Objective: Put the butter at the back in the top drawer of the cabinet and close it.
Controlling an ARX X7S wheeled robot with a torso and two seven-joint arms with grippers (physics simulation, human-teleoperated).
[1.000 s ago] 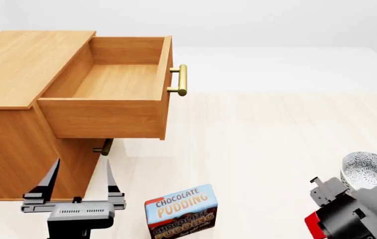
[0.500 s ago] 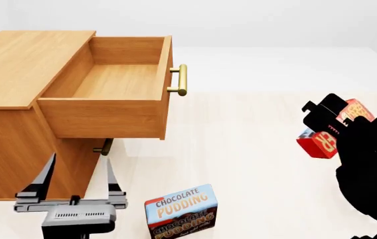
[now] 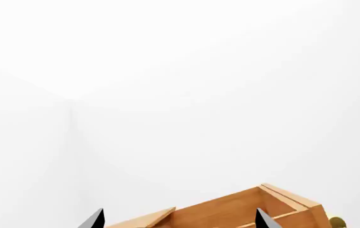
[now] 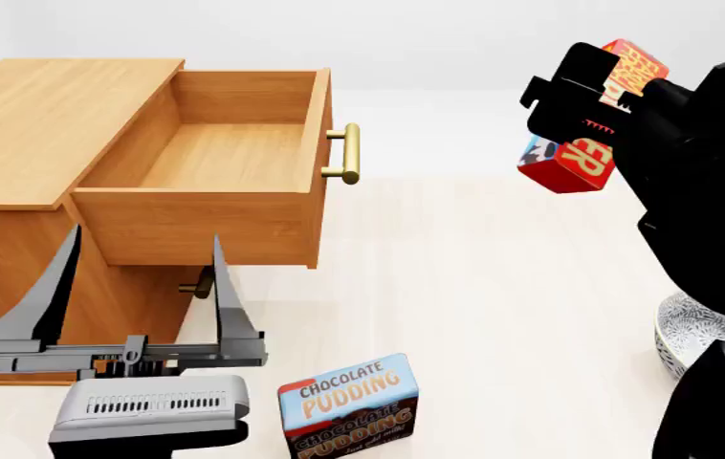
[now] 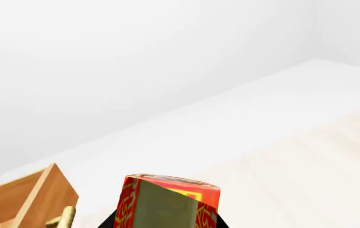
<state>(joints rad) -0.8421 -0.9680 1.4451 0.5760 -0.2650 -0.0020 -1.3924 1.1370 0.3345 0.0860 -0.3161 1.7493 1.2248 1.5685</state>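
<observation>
R arm's black body hides most of the bowl (image 4: pixel 684 335) at the right edge, and the pudding box (image 4: pixel 348 404) is cut off by the near edge of the head view. Lower drawers mostly hidden behind the open top drawer (image 4: pixel 209 163); only one lower handle (image 4: pixel 199 284) peeks out under it. Left wrist view shows just two finger tips (image 3: pixel 94 220) & a corner of the cabinet (image 4: pixel 44 124). Left gripper (image 4: pixel 145 287): fingers spread wide, holding nothing, near the cabinet front, below the drawer. Right gripper (image 4: pixel 588 107): fingers closed on the butter (image 4: pixel 571 158), held up in the air well right of the drawer handle (image 4: pixel 348 153); butter's middle covered by the fingers, both ends showing. Drawer interior is bare wood.
</observation>
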